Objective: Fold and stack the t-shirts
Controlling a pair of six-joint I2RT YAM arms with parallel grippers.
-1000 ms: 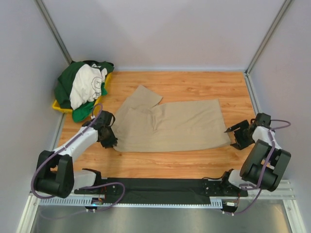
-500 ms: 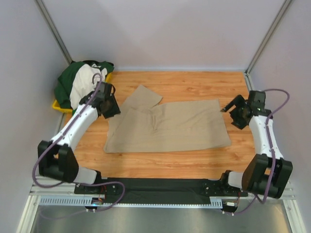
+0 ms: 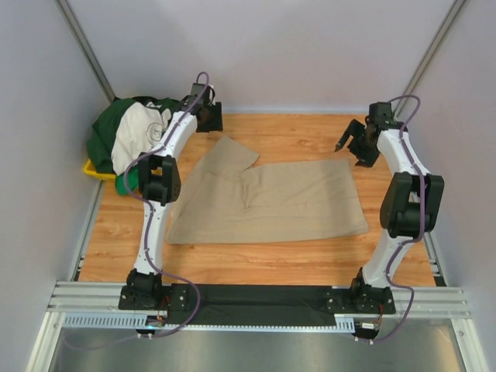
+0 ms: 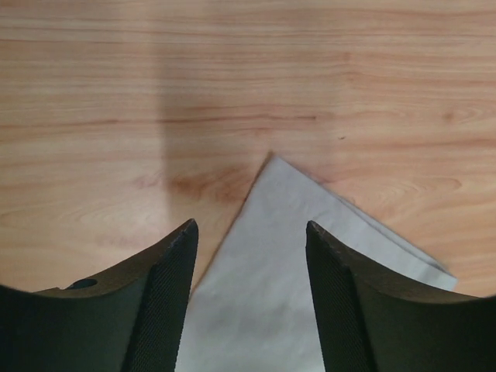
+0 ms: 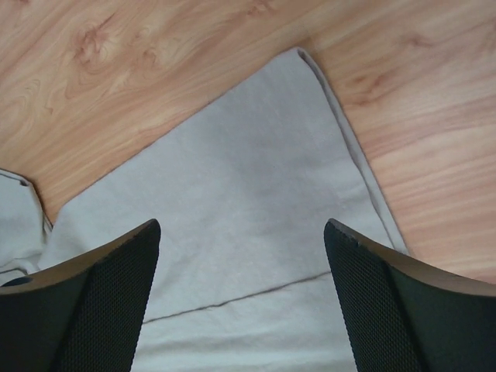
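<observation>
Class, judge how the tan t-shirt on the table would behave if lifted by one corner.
The tan t-shirt would probably drape limply: it lies flat with soft creases. It likely weighs little, being thin cloth with a narrow hem. Pushed, it may bunch on the wooden table rather than slide whole.

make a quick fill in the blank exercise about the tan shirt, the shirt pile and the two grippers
1. The flat tan cloth t-shirt lies spread on a table with a top of ____.
2. The left gripper and the right gripper both have their jaws ____, holding nothing.
3. The heap of green and cream-white shirts sits on a plastic tray coloured ____.

Missing words: wood; open; yellow
</observation>
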